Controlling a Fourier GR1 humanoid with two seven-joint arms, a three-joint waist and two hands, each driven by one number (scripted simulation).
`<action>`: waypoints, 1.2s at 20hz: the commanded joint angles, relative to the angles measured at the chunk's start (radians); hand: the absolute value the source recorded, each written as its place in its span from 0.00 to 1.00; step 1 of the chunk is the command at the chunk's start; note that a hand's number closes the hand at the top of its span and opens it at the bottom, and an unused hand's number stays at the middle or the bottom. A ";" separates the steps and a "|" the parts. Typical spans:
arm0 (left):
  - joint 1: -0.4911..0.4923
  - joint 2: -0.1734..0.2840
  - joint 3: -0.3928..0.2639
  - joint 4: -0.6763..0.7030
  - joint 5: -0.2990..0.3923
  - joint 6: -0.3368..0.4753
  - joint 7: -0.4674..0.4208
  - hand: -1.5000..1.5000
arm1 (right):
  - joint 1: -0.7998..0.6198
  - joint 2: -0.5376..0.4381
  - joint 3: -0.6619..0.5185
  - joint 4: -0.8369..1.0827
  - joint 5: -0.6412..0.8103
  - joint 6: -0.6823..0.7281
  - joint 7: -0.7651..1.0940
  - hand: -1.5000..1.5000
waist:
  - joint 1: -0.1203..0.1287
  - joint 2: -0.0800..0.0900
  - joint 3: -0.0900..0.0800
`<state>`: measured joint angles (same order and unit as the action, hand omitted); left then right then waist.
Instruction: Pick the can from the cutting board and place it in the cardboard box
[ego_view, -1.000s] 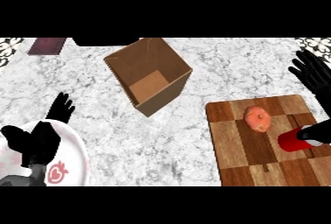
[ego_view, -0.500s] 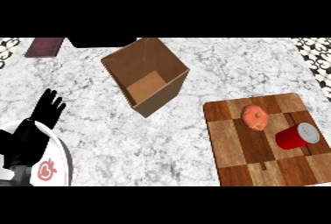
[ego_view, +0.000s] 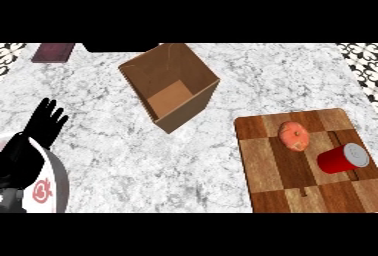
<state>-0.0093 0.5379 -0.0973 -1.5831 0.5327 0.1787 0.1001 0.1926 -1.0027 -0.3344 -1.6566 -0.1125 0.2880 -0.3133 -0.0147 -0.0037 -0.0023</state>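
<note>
A red can (ego_view: 343, 158) with a silver top stands upright at the right part of the wooden cutting board (ego_view: 280, 180). An open cardboard box (ego_view: 171, 91) stands on the marble counter, up and left of the board, its inside empty. My left hand (ego_view: 43, 121) shows at the left edge, open with fingers straight and pointing up, far from the can. My right hand shows nowhere in the head view.
An orange round fruit (ego_view: 294, 136) lies on the board just up and left of the can. A white plate (ego_view: 46, 186) with a red mark sits at the lower left under my left forearm. A dark book (ego_view: 53, 52) lies at the top left.
My right hand, which was by the can a second ago, has left the view. The can stays on the board. The view has shifted slightly; my left hand moved a little.
</note>
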 joint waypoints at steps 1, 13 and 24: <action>-0.003 -0.024 -0.015 0.000 -0.013 0.010 0.004 0.50 | 0.048 -0.095 0.044 -0.116 0.128 0.013 0.141 0.00 | 0.001 0.001 -0.001; -0.058 -0.044 0.002 -0.073 -0.060 0.043 0.110 0.50 | -0.101 -0.080 0.193 -0.128 0.099 0.226 0.529 0.00 | 0.020 0.004 0.002; -0.033 -0.089 0.071 -0.045 -0.105 -0.051 0.109 0.50 | -0.254 0.061 0.247 -0.123 0.209 0.376 0.695 0.00 | 0.020 0.004 0.002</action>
<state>-0.0317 0.4708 -0.0340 -1.6097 0.4556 0.1246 0.1746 0.0092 -0.9849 -0.0986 -1.8030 0.0728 0.6066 0.3336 0.0041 0.0001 -0.0002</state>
